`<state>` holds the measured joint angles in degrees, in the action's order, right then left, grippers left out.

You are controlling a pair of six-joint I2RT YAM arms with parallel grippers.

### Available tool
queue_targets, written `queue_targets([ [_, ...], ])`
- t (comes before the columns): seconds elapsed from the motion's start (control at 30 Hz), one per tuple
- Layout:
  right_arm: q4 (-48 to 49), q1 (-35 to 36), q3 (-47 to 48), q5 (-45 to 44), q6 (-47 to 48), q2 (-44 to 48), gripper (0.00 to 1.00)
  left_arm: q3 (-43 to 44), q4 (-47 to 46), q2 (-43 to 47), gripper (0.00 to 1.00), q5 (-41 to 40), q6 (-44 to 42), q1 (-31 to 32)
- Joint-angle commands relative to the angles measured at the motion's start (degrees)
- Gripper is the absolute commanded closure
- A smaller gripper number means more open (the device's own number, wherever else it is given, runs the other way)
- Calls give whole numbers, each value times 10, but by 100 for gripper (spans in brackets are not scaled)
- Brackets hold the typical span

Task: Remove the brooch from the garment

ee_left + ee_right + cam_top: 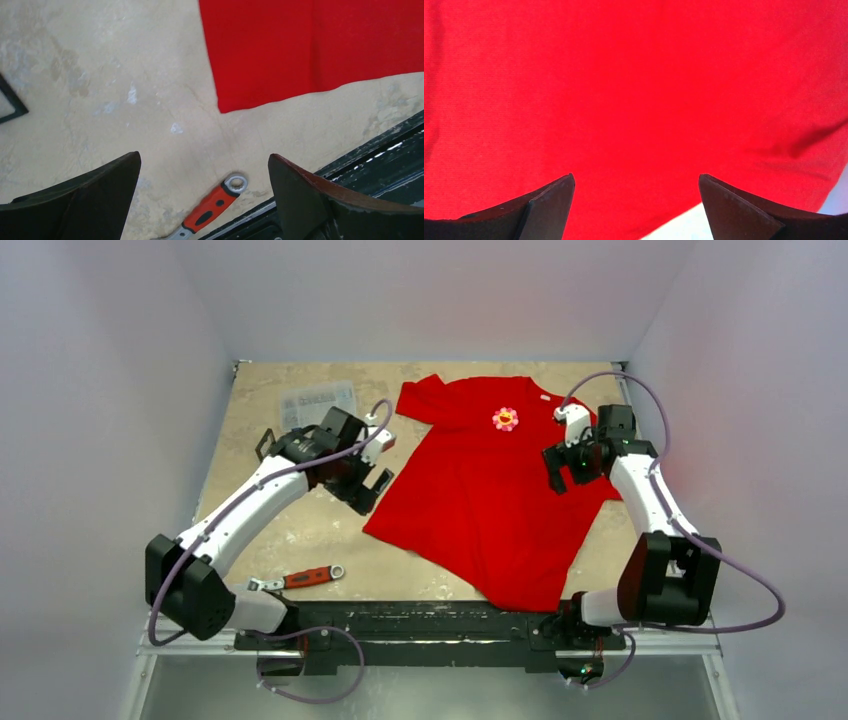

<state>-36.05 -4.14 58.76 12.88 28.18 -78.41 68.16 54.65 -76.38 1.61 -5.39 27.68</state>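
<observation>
With the left pincer (372, 489) at the 9 o'clock edge of the garment (490, 510) and the right pincer (561, 476) over its 3 o'clock side, both spread wide and empty, nothing braces the cloth, so tugging the brooch (505, 419) near the 12 o'clock collar may merely lift the shirt.

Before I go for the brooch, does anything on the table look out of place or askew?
A red-handled wrench lies loose at the near left, unrelated to this job. The shirt lies flat but turned diagonally, with the brooch on its chest. Nothing looks spilled or damaged.
</observation>
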Motion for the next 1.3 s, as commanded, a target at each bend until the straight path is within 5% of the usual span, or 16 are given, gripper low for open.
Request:
queue_targets([
  [0.0,-62,-35,58,23,20,-23,1,61,-59,-42,0,42,16,64],
  [0.37,-140,-97,78,2,24,-62,1,174,-149,-251,1,-6,-8,319],
  [0.67,-184,-167,129,43,23,-101,1,252,-153,-396,28,37,20,425],
  [0.87,-190,-181,137,58,23,-101,1,248,-136,-441,36,69,15,430],
  [1.27,-187,-184,118,66,38,-87,1,89,-35,-372,81,69,-83,368],
])
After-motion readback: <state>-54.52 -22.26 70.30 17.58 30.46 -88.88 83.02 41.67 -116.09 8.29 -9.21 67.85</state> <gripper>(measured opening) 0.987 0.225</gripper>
